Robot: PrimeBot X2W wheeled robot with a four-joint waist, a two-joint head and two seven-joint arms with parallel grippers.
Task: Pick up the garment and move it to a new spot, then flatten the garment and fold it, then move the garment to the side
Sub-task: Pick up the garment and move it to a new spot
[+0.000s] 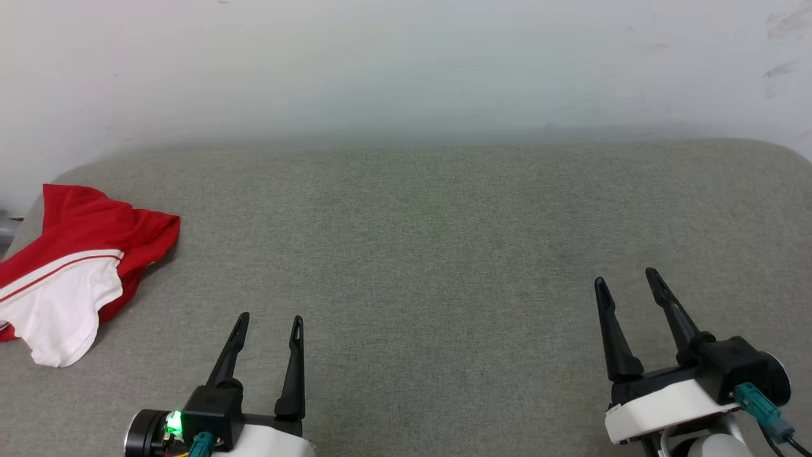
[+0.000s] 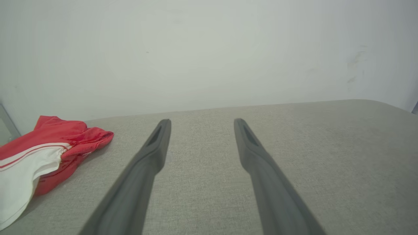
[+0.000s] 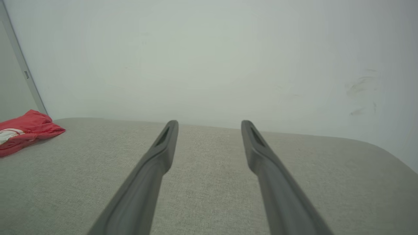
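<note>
The garment lies bunched at the far left of the grey padded surface, red with a white sleeve and striped trim; part of it runs past the left edge of the head view. It also appears in the left wrist view and, small, in the right wrist view. My left gripper stands open at the lower left, to the right of the garment and apart from it, with nothing between its fingers. My right gripper stands open at the lower right, far from the garment and likewise empty.
The grey fabric surface has rounded far corners and ends at a white wall. A grey frame edge stands by the wall on the left.
</note>
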